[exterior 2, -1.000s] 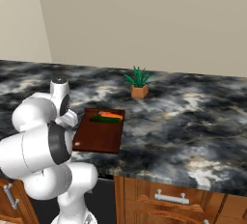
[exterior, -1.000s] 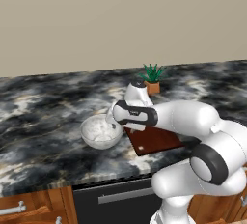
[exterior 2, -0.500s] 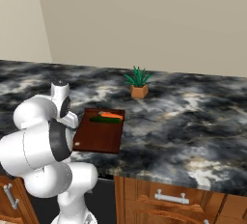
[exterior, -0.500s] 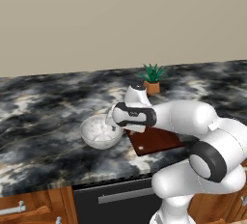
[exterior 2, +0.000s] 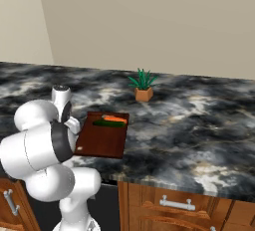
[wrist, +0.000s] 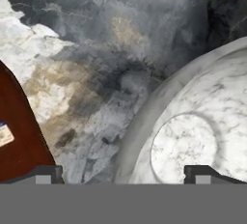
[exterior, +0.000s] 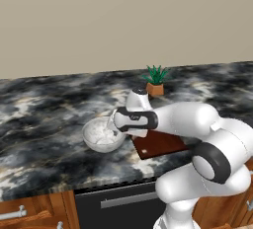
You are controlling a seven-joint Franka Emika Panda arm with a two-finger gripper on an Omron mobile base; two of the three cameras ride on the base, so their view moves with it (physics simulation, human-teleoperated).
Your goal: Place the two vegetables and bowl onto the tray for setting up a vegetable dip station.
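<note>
The bowl (exterior: pixel 103 134) sits on the desk (exterior: pixel 44 109) just left of the tray (exterior 2: pixel 103 136). It looks glassy, slick and breakable, so I'd pinch its right rim. My gripper (wrist: pixel 123 172) is spread, straddling that rim.

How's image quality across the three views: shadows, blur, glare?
Left base view: flat even light, only a soft shadow under the bowl; no glare. Right base view: tray and the vegetables on it look soft and low-detail. Hand view: counter marbling is smeared and blotchy up close, and the bowl rim is translucent, its edge hard to trace.
</note>
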